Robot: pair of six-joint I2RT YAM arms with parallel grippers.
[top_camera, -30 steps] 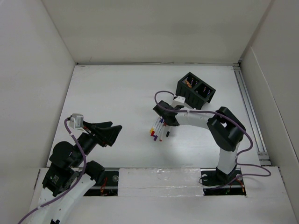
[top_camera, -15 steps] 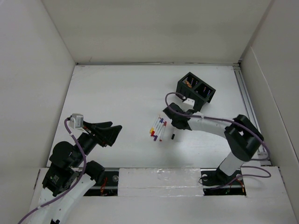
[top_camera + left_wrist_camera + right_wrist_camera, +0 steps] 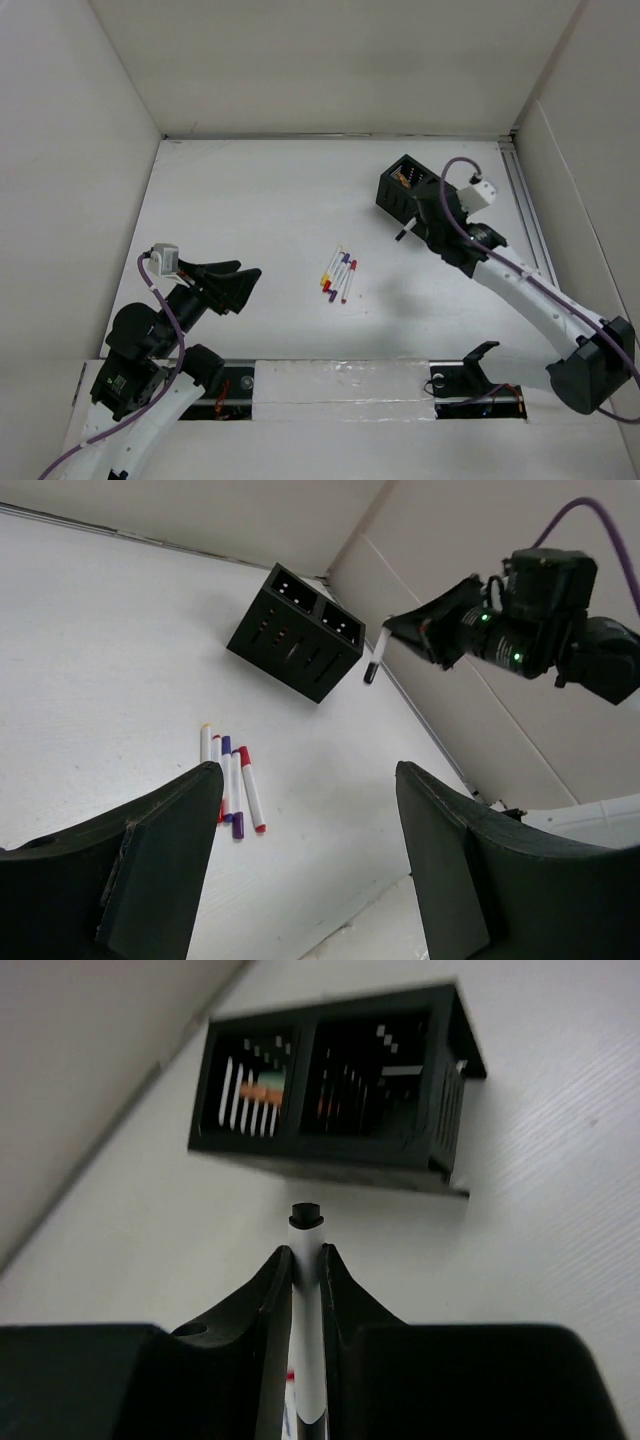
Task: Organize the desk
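The white desk (image 3: pixel 250 210) holds several loose markers (image 3: pixel 338 275) lying side by side near its middle. A black two-compartment organizer box (image 3: pixel 398 185) stands at the back right. My right gripper (image 3: pixel 410 227) is shut on a white marker with a black end (image 3: pixel 305 1228) and holds it in the air just in front of the organizer (image 3: pixel 340 1090). My left gripper (image 3: pixel 248 272) is open and empty, raised at the front left. In its view (image 3: pixel 308 775) I see the markers (image 3: pixel 232 785), the organizer (image 3: pixel 295 645) and the held marker (image 3: pixel 374 662).
White panel walls enclose the desk on three sides. A thin metal rail (image 3: pixel 525 230) runs along the right edge. The organizer's compartments hold some upright items. The right arm reaches across the right half of the desk.
My right gripper has left the marker pile with one marker in it and swung back and to the right, up to the organizer. The left arm has not moved.
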